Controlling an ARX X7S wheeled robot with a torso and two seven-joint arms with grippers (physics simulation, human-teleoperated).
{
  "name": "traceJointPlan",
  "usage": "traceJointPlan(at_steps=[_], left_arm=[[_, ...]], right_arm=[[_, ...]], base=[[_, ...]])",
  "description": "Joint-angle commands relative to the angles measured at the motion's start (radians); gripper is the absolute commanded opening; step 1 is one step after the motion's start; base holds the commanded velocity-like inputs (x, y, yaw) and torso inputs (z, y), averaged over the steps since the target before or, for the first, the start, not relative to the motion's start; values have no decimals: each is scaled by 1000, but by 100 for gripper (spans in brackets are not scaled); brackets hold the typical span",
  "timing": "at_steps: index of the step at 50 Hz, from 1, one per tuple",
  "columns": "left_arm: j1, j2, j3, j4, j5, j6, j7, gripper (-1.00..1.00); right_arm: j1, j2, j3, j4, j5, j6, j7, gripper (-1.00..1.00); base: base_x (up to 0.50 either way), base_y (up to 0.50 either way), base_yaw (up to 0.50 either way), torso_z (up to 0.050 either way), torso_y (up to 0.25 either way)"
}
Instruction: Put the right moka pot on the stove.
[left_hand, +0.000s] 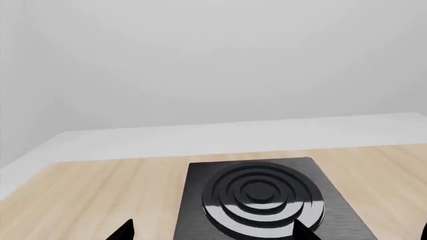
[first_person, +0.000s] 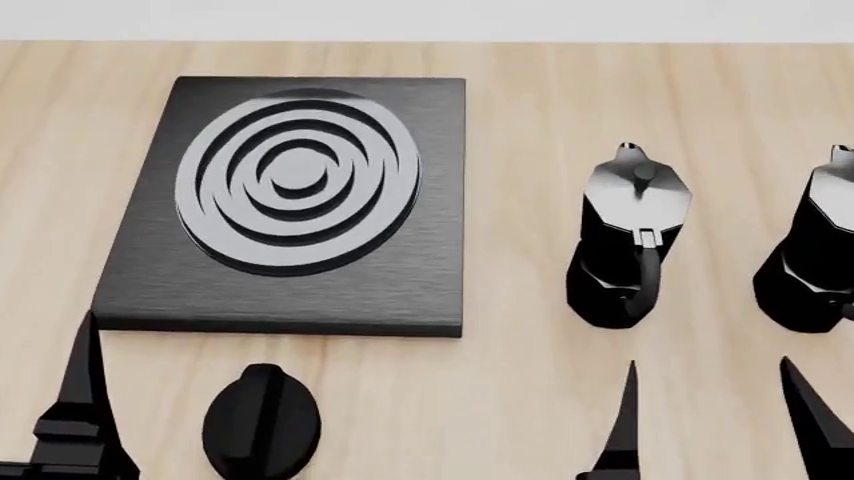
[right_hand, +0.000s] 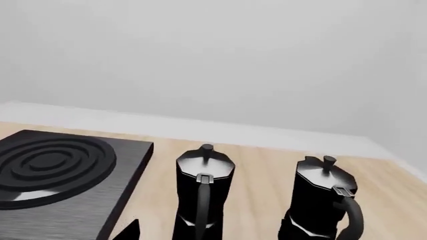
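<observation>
The right moka pot (first_person: 814, 255), black, faceted and waisted with a glossy lid, is untouched on the pale wooden bench (first_person: 534, 400), just ahead of the right claw (first_person: 707, 425).

The right claw's dark fingertips are seen spread wide, holding nothing; the pot stands upright just beyond them, slightly to their right, handle turned toward the robot. The second, identical black moka pot (first_person: 627, 245) stands between it and the flat square black stove (first_person: 400, 290), further left. The left claw (first_person: 80, 420) is much farther off; its opening cannot be judged.
</observation>
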Motion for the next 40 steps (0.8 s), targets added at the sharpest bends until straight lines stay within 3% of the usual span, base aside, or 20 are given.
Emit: traceJointPlan(at_steps=[1, 40], left_arm=[[-1, -6, 4, -3, -8, 7, -11, 100], [-15, -30, 21, -10, -36, 15, -41, 100]], right_arm=[[-41, 49, 126, 24, 88, -53, -47, 100], [-27, 96, 264, 195, 205, -99, -123, 100]], base=[[0, 0, 0, 0, 0], [0, 0, 0, 0, 0]])
